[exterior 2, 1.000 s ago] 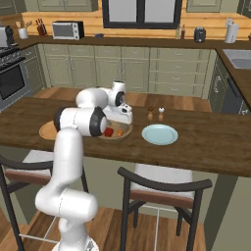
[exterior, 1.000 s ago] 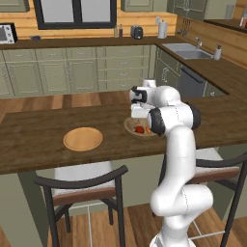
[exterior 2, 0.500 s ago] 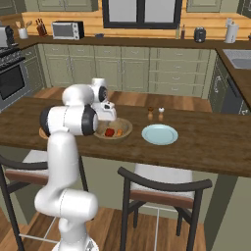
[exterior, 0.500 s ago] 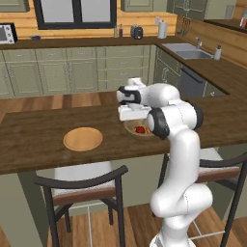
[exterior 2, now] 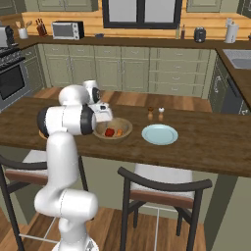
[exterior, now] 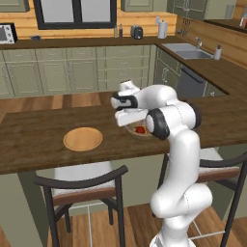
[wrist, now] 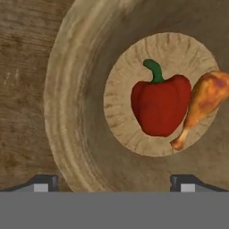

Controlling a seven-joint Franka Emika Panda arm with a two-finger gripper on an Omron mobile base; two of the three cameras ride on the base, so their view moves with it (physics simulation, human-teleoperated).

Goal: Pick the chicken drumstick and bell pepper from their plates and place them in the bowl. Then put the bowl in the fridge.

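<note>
Both bell pepper [wrist: 161,105] and chicken drumstick [wrist: 202,106] fill the bowl [wrist: 71,116]; the released claw [wrist: 114,181] has shifted left.

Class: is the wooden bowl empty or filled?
Filled: the bowl holds the bell pepper and the chicken drumstick, side by side.

I count one bowl [exterior 2: 113,130] holding one pepper [wrist: 160,108] and one drumstick [wrist: 203,106], two plates, wooden [exterior: 83,139] and teal [exterior 2: 160,134], two shakers [exterior 2: 155,114], two stools [exterior 2: 164,193].
</note>
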